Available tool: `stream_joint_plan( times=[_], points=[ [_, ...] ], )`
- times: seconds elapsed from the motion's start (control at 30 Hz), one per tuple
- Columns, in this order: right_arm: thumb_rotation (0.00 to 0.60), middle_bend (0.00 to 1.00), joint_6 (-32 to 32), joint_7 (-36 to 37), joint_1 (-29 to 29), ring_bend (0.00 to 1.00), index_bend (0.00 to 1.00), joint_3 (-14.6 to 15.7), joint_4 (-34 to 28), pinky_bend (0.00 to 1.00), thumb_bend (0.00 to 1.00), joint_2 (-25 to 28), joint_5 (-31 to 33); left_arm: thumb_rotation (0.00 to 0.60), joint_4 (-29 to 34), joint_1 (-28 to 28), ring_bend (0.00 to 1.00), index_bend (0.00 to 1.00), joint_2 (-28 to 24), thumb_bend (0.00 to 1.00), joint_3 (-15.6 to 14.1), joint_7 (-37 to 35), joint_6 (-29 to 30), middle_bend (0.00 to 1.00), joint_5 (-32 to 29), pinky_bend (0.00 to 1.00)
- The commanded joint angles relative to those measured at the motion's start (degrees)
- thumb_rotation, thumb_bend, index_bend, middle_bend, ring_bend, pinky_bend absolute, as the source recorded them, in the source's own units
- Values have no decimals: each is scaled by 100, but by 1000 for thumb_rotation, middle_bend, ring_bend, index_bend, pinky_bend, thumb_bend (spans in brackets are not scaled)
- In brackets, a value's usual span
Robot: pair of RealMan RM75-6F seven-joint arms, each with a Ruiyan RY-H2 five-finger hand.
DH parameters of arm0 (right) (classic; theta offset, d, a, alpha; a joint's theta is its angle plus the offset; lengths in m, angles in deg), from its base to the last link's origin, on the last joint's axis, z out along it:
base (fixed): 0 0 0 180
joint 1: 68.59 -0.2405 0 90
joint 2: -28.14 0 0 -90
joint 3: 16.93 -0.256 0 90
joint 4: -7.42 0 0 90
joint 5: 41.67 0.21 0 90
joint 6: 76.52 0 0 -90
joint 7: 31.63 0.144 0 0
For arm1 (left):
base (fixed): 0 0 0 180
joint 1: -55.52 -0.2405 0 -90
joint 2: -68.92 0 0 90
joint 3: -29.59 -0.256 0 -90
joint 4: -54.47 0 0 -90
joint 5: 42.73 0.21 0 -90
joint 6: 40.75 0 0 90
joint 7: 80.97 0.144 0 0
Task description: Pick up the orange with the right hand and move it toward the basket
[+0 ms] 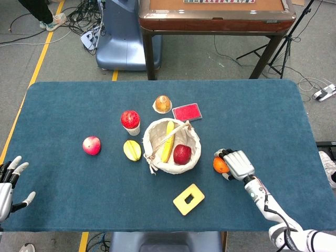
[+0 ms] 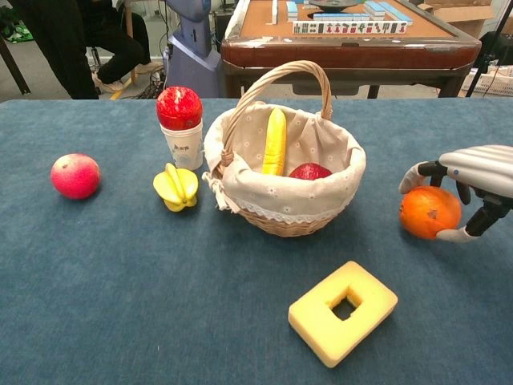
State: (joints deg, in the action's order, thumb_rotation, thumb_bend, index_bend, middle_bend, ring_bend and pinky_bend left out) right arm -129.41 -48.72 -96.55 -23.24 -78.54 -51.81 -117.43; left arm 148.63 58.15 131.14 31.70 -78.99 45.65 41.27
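Observation:
The orange point(image 1: 220, 166) point(image 2: 429, 212) lies on the blue table just right of the wicker basket point(image 1: 191, 135) point(image 2: 304, 212). My right hand point(image 1: 237, 164) point(image 2: 473, 172) wraps around it from the right. Its fingers curve over the top and its thumb presses low on the near side. The orange still rests on the cloth. A banana and a red apple lie inside the basket. My left hand point(image 1: 9, 184) is at the table's near left corner, with its fingers spread and nothing in it.
A yellow foam block with a hole point(image 1: 189, 199) lies in front of the basket. A starfruit point(image 1: 132, 150), a cup topped with a red fruit point(image 1: 130, 121) and a red apple point(image 1: 91, 145) are to the left. A red card point(image 1: 187, 112) and a small cup point(image 1: 163, 104) are behind.

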Motion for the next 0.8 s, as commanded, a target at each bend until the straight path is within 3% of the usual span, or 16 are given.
stream_joint_plan(
  times=[0.03, 0.37, 0.63, 0.8],
  points=[
    [600, 364, -242, 214, 63, 364, 365, 28, -260, 563, 312, 212, -202, 600, 1, 3, 0, 182, 1, 259, 3, -1, -6, 0, -1, 0],
    [600, 363, -1087, 1153, 190, 371, 383, -124, -1268, 573, 313, 990, -926, 600, 8, 8, 0, 182, 4, 260, -1, 0, -16, 0, 23, 0],
    [600, 302, -755, 1352, -196, 368, 382, -333, -1692, 573, 312, 903, -761, 600, 0, -13, 0, 182, 2, 260, 3, -18, 6, 0, 12, 0],
    [600, 226, -530, 1229, -437, 305, 261, -450, -1782, 573, 312, 662, -444, 600, -25, -43, 0, 182, -2, 260, -4, -53, 33, 0, 5, 0]
  ],
)
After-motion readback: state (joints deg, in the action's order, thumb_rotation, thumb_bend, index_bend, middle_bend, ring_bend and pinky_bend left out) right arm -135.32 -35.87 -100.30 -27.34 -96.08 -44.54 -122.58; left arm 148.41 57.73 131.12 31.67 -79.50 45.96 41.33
